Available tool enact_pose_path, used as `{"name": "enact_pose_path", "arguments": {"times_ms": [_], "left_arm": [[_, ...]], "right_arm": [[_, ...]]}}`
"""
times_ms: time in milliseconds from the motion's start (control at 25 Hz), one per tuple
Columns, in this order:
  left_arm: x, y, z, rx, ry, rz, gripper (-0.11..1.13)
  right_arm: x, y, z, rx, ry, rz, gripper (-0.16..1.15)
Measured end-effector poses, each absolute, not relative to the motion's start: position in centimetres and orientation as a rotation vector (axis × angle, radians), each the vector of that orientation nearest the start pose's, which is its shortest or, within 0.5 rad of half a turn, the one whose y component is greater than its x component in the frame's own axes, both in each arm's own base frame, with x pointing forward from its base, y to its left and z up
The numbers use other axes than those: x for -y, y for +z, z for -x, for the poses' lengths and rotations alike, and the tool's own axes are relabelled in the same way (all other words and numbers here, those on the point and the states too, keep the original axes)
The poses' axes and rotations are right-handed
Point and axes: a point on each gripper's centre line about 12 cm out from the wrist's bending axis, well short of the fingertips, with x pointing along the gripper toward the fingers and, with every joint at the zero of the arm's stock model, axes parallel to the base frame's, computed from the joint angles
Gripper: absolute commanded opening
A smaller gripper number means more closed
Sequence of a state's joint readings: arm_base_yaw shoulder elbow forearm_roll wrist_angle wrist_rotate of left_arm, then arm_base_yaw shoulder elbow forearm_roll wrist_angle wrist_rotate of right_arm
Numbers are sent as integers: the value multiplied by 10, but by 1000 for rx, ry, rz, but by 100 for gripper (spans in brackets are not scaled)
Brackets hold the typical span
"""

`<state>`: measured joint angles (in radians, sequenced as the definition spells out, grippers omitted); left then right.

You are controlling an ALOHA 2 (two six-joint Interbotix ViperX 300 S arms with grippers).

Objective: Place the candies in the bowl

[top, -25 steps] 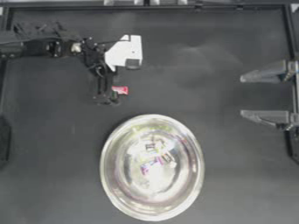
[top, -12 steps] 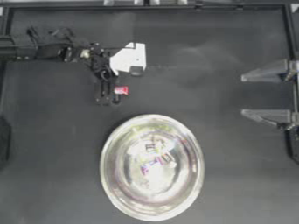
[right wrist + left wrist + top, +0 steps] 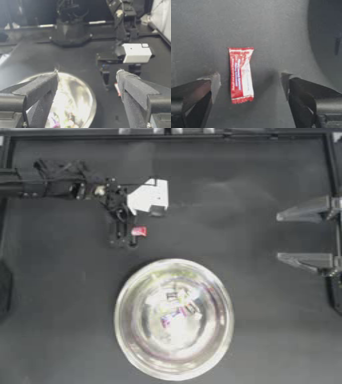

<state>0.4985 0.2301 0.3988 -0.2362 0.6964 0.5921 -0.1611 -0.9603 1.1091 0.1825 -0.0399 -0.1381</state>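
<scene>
A red candy (image 3: 241, 75) lies flat on the dark table between the spread jaws of my left gripper (image 3: 248, 85), which is open and touches nothing. From above, the left gripper (image 3: 123, 241) points down at the table just beyond the bowl, with the red candy (image 3: 138, 231) at its fingertips. The silver bowl (image 3: 133, 348) sits in the near middle and holds a few small wrapped candies (image 3: 178, 309). My right gripper (image 3: 308, 235) is parked open at the right edge. Its wrist view shows the bowl (image 3: 85, 100) and the red candy (image 3: 117, 90).
The left arm's white wrist camera block (image 3: 149, 196) sits above the candy. A raised black rim (image 3: 174, 136) borders the table at the far side. Bare table lies between the bowl and the right gripper.
The left gripper has shifted slightly toward the bowl and over the red candy. The candy, the bowl and the right arm have not moved.
</scene>
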Motion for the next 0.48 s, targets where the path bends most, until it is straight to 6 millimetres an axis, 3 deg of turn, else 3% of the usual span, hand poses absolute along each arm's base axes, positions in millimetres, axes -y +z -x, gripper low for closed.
{"name": "enact_pose_path", "arguments": {"times_ms": [240, 480], "left_arm": [[-173, 110, -357, -1311, 14, 83, 63], [-176, 110, -364, -1315, 7, 86, 56]], "right_arm": [[33, 290, -200, -107, -171, -53, 98], [33, 291, -200, -104, -171, -53, 98]]}}
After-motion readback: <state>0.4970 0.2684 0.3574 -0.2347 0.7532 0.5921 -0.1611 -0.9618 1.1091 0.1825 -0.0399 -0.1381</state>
